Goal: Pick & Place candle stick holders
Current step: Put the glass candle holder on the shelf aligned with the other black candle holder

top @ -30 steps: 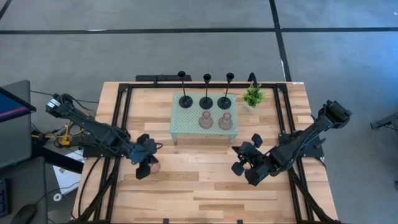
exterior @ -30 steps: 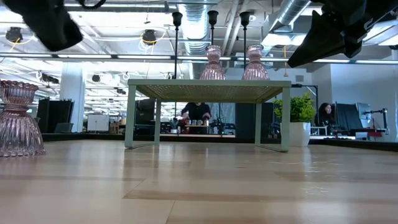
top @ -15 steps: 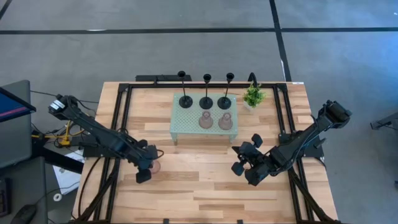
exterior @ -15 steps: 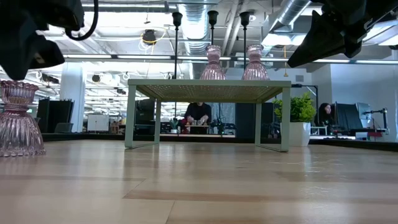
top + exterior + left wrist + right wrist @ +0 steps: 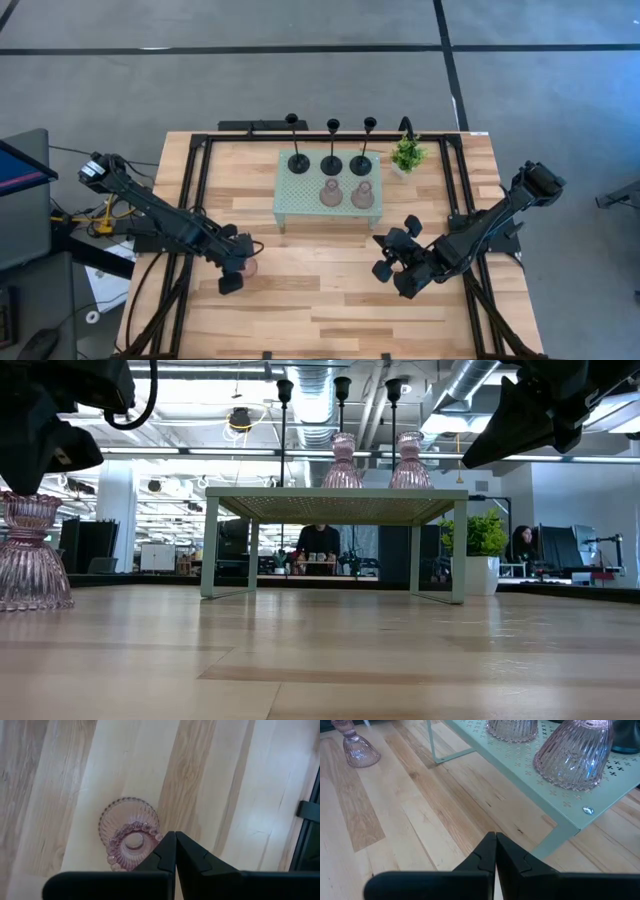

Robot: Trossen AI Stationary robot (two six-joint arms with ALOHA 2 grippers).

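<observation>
- The left claw hangs over the front left part of the worktop, its fingers pressed together and pinching nothing.
- Right under it, a pink glass candle holder stands upright on the wood; the claw is above it, not around it.
- The low view shows this holder at the far left, with a dark part of the arm above its rim.
- The right claw hovers over the front right of the worktop, fingers also pressed together and empty.
- Ahead of it stands a pale green perforated tray on legs.
- On the tray, two pink glass candle holders sit side by side in front, and three black candle holders with thin stems stand in a row behind.
- A small green potted plant stands on the worktop just beside the tray's back right corner.
</observation>
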